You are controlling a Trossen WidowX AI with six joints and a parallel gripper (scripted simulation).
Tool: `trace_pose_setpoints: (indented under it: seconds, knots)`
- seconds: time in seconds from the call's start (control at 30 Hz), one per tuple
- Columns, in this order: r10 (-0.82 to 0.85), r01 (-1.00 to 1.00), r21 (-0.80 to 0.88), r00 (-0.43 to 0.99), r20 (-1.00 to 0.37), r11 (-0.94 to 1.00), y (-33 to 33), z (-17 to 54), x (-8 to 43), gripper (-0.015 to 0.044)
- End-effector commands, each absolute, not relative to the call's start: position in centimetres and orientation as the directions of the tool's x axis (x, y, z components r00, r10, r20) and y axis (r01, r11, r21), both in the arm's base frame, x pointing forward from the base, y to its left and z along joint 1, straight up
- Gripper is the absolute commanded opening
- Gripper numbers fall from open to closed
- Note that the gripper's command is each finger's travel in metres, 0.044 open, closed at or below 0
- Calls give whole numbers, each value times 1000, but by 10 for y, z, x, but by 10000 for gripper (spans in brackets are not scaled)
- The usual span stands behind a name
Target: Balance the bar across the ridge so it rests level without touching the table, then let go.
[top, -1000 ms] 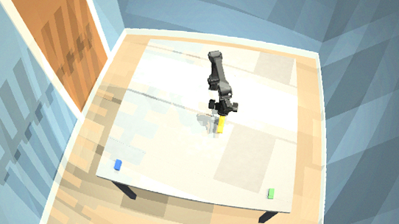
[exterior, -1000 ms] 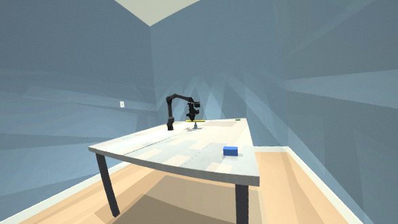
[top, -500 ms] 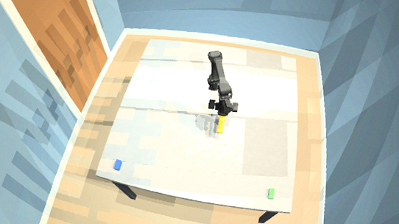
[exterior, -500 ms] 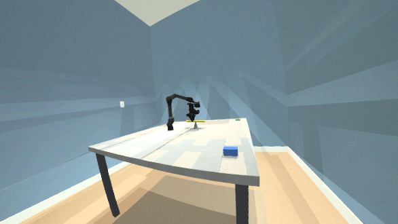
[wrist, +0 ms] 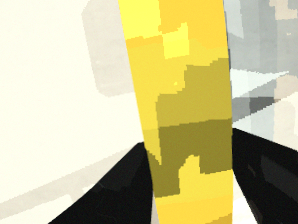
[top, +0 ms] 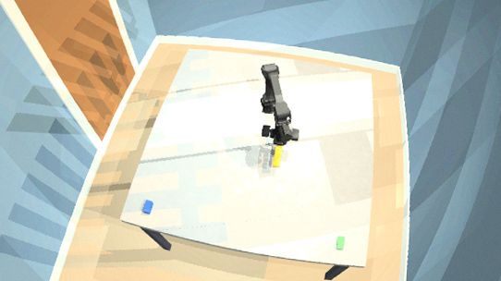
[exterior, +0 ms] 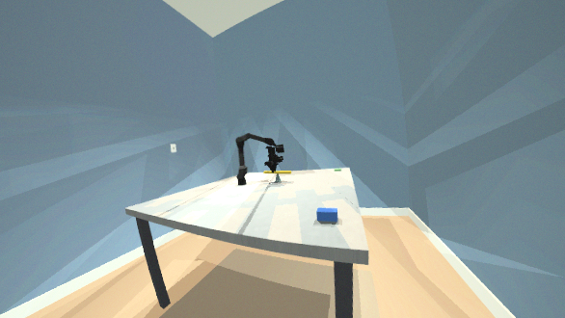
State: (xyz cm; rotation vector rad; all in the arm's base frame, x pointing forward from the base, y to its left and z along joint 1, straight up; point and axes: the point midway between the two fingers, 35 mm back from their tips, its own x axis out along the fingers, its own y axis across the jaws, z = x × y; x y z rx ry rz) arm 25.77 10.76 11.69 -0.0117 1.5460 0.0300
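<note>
While the black fingers grip the long flat yellow bar over the small grey ridge, you risk a tip-over: let go w/ the bar off-centre and one end drops to the pale bench. The exterior view shows the bar approx. level above the ridge; the wrist view shows only the grip, ridge mostly hidden.

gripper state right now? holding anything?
Gripper: shut on the yellow bar, one black finger on each side of it.
</note>
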Motion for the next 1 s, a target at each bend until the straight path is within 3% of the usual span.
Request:
trace_pose_setpoints:
  seconds: [0.0,0.97]
  knots:
    - [11,-31,10,27,-1000,999,108,116,258,0]
    - [11,-31,10,27,-1000,999,107,114,258,0]
